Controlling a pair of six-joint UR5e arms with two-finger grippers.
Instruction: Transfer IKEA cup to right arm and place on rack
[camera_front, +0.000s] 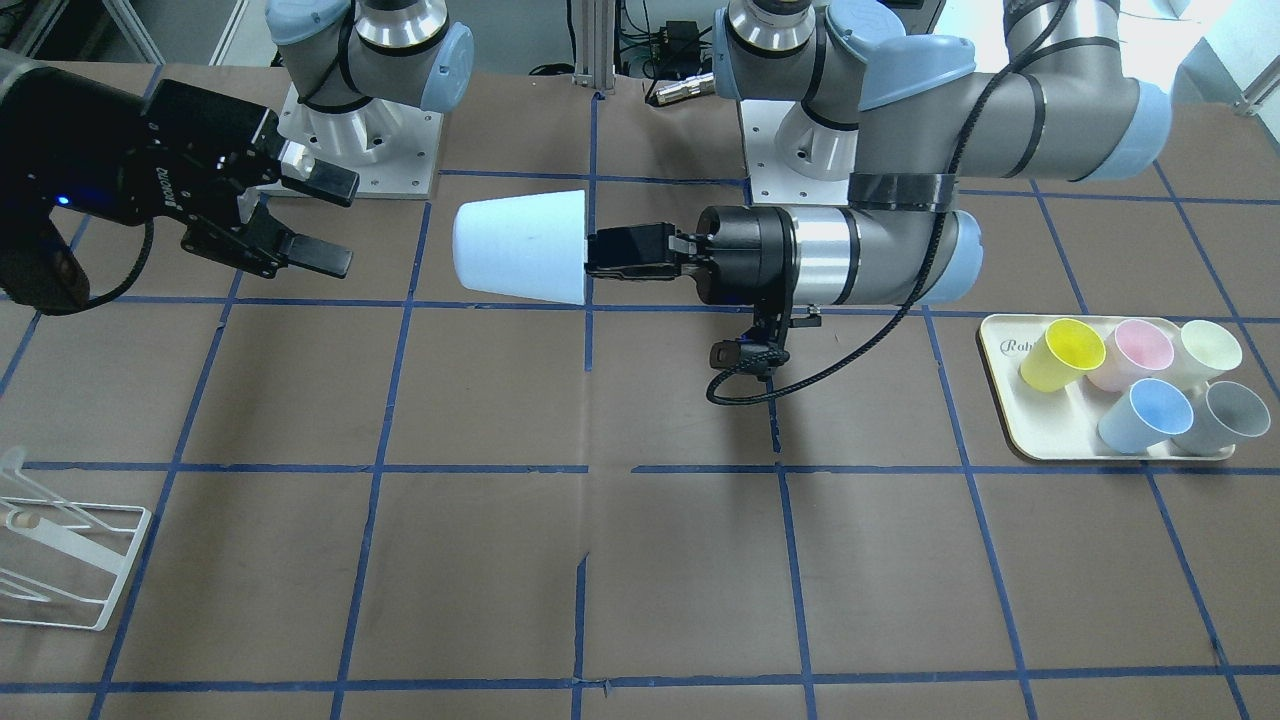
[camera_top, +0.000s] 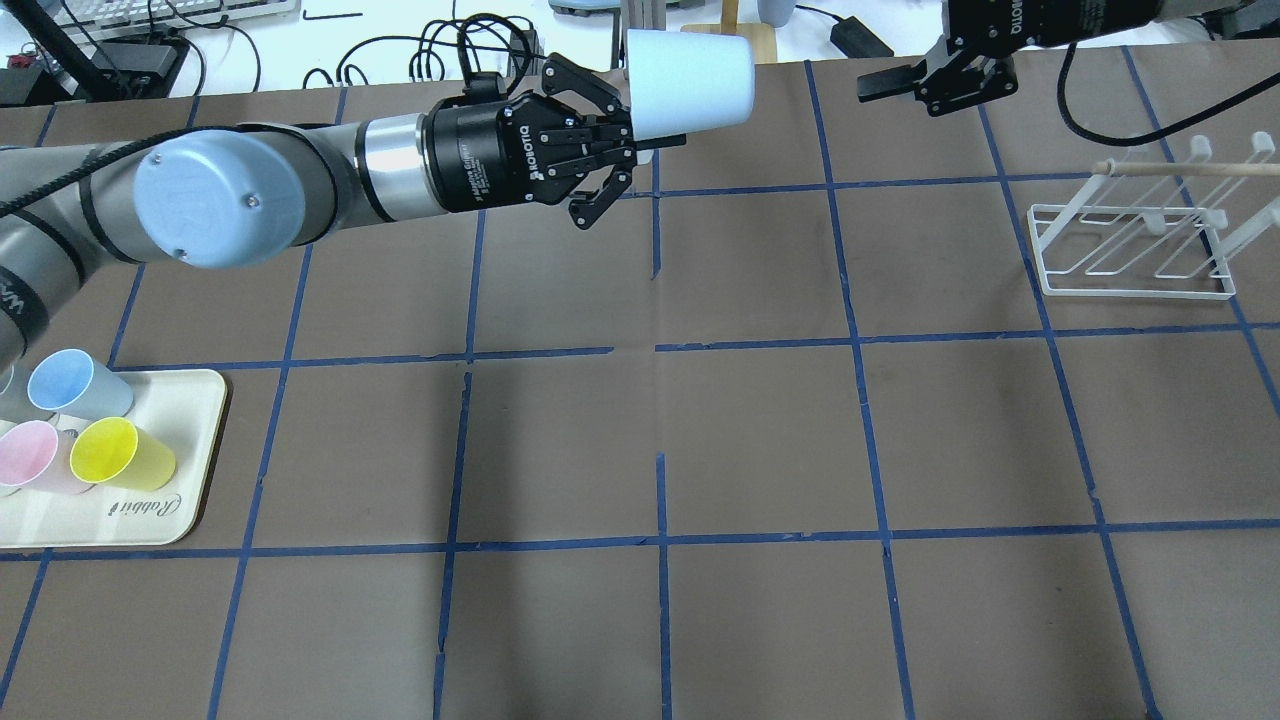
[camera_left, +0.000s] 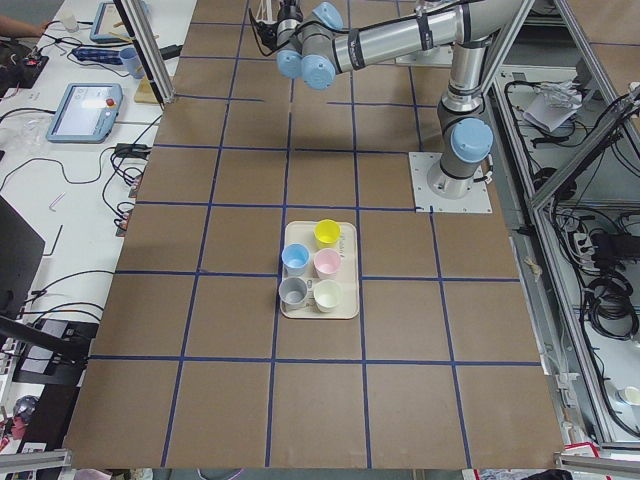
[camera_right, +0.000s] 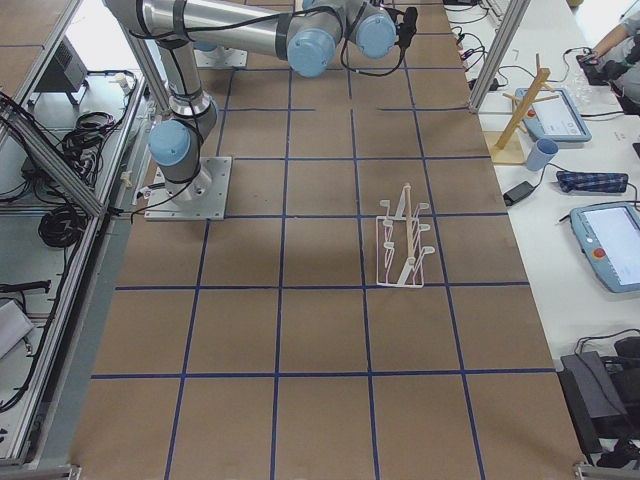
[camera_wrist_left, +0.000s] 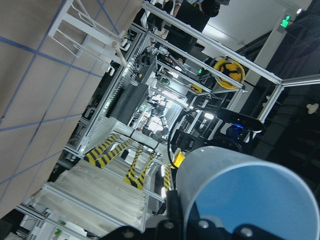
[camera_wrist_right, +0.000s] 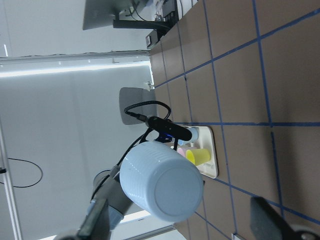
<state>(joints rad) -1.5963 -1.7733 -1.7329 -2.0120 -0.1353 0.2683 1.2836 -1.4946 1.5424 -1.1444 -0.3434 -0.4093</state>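
My left gripper (camera_front: 602, 255) is shut on the rim of the light blue IKEA cup (camera_front: 520, 246) and holds it on its side above the table, base pointing at the right gripper. The cup also shows in the overhead view (camera_top: 690, 80), the left wrist view (camera_wrist_left: 245, 195) and the right wrist view (camera_wrist_right: 160, 187). My right gripper (camera_front: 345, 222) is open and empty, a short gap from the cup's base; overhead it is at the far right (camera_top: 930, 85). The white wire rack (camera_top: 1135, 250) stands empty on the table on the right arm's side (camera_front: 70, 560).
A cream tray (camera_front: 1040, 440) on the left arm's side holds several cups, among them a second light blue one (camera_front: 1145, 415), a yellow one (camera_front: 1062, 355) and a pink one (camera_front: 1140, 352). A thin wooden rod (camera_top: 1180, 168) reaches over the rack. Blue tape lines grid the brown table.
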